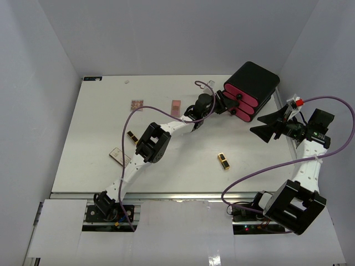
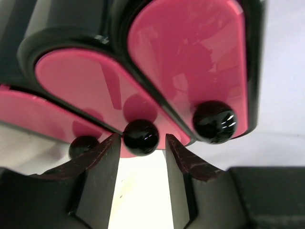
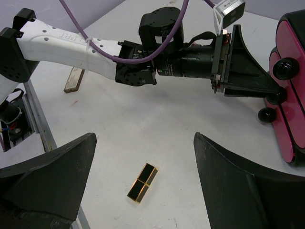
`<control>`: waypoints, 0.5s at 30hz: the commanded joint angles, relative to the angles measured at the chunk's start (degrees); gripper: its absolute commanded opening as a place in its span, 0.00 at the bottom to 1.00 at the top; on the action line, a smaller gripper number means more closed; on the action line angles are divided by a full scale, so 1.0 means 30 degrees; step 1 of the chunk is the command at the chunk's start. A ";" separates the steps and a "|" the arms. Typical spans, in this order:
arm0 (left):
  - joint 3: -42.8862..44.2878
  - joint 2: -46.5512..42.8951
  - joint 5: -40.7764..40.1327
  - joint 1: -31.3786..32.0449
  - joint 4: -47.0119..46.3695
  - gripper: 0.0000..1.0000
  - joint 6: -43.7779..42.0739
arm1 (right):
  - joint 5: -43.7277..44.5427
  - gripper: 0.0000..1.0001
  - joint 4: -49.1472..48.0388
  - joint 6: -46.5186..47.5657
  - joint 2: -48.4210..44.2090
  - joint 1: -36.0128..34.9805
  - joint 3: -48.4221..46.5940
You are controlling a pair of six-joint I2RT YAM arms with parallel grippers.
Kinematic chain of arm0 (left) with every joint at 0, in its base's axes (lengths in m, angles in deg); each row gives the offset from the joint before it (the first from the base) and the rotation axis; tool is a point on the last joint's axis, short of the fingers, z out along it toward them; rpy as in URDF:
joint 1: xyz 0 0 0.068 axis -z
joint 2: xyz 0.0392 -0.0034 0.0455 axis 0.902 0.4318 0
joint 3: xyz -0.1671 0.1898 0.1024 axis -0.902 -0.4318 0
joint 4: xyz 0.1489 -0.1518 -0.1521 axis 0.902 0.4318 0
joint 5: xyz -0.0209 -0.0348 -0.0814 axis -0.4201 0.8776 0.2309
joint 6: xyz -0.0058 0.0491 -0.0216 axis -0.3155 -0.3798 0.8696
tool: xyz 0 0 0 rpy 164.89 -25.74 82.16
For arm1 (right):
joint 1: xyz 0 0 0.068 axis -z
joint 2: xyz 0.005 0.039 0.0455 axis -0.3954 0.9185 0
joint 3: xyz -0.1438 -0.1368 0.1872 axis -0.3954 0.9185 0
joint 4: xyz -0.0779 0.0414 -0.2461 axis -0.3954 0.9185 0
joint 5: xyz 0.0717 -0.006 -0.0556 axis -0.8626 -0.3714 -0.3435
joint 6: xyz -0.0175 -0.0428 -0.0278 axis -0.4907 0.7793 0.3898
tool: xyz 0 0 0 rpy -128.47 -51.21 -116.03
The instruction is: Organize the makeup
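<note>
Progress looks early: I see the makeup loose on the table [image 1: 183, 144], well apart: a black-and-gold lipstick [image 1: 223, 161] mid-table, a second lipstick [image 1: 132, 136], tan case [image 1: 119, 155], tan-pink palette [image 1: 137, 105] and pink compact [image 1: 176, 106]. The black box [image 1: 252, 83] shows its pink drawers shut. My left gripper [image 2: 142, 143] stands parted around the middle drawer knob [image 2: 141, 137], not clamped. My right gripper [image 3: 144, 138] hangs wide open, empty. I can read no writing.

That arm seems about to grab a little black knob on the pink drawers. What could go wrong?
The left gripper is open around the middle knob, which is small, round and glossy, so it might slip off. The neighbouring knob sits close and could get bumped. The right gripper is open and apart from the black box, so a pull may drag the whole box.
</note>
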 commanded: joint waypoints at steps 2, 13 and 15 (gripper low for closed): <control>0.1632 0.0696 0.0103 0.0096 -0.0024 0.50 0.0758 | -0.0682 0.89 -0.0421 -0.0087 0.0163 0.0278 0.0246; 0.1636 0.0879 0.0695 0.0096 -0.0100 0.37 0.1109 | -0.0666 0.90 -0.0589 -0.0227 0.0337 0.0422 0.0311; 0.1162 0.0727 0.0925 0.0096 -0.0288 0.31 0.1155 | -0.0713 0.90 -0.0602 -0.0239 0.0371 0.0468 0.0346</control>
